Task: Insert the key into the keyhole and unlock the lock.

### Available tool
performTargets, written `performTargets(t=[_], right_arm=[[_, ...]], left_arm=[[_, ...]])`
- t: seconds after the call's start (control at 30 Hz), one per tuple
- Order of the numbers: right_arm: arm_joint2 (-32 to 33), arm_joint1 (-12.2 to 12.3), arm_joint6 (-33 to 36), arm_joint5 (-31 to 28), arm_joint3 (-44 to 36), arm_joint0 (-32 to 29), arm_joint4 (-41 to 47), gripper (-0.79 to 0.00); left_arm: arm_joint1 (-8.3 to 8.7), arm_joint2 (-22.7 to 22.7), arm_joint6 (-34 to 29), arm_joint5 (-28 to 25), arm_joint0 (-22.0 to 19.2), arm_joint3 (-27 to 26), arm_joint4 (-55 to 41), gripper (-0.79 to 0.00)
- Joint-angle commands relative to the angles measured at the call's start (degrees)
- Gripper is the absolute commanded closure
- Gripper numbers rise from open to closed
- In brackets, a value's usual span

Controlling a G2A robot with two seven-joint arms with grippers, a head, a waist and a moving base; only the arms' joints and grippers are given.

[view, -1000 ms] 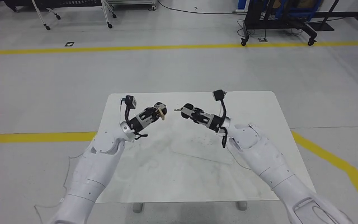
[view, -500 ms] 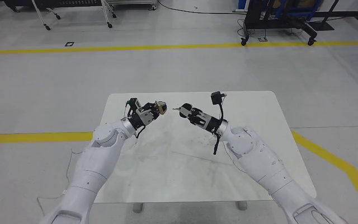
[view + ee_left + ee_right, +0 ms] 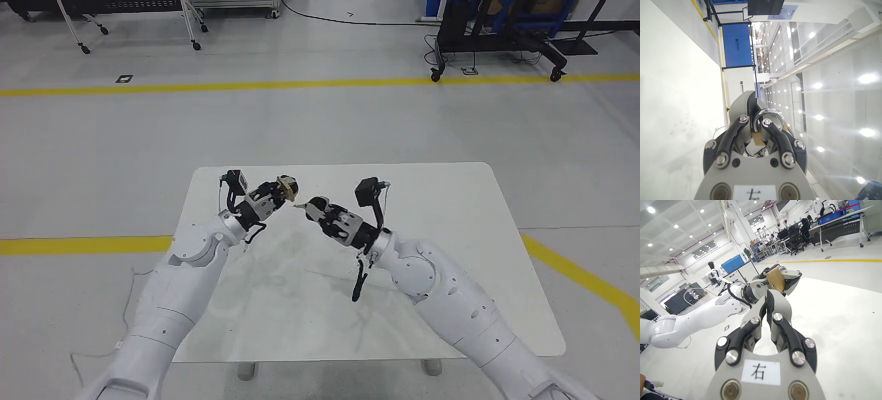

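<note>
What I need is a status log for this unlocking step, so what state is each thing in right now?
Padlock, held in the air by the left gripper; its shackle looks closed.
Key, pinched in the right gripper, tip at the padlock; whether it is inside the keyhole cannot be told.
Left gripper, shut on the padlock.
Right gripper, shut on the key.

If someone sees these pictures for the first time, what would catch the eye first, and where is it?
First comes the brass padlock, clamped in the left gripper and held in the air above the far half of the white table. Next comes the right gripper, shut on a small key and pointed at the padlock from close by.
</note>
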Motion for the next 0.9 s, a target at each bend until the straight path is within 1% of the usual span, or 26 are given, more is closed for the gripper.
performTargets(t=[0.0,0.23,0.57,0.7,0.87], right_arm=[[-0.1,-0.2,-0.6,-0.2,0.2,0.1,-0.3,0.000],[0.5,-0.7,-5.4,1.9,-0.6,-0.6,-4.6,0.000],[-0.4,-1.9,-6.9,5.6,0.7,0.3,-6.5,0.000],[-0.5,-2.3,-8.7,7.5,1.1,0.4,-8.5,0.000],[-0.6,-2.8,-9.5,8.2,1.4,0.5,-9.6,0.000]], left_arm=[[0.01,-0.1,0.2,-0.1,0.2,-0.2,0.4,0.000],[-0.03,-0.4,0.4,-0.1,0.7,-0.9,0.9,0.000],[-0.11,-0.8,0.1,0.3,1.1,-1.3,1.0,0.000],[-0.14,-1.0,0.0,0.5,1.1,-1.3,1.0,0.000],[-0.18,-1.2,-0.1,0.7,1.2,-1.4,0.9,0.000]])
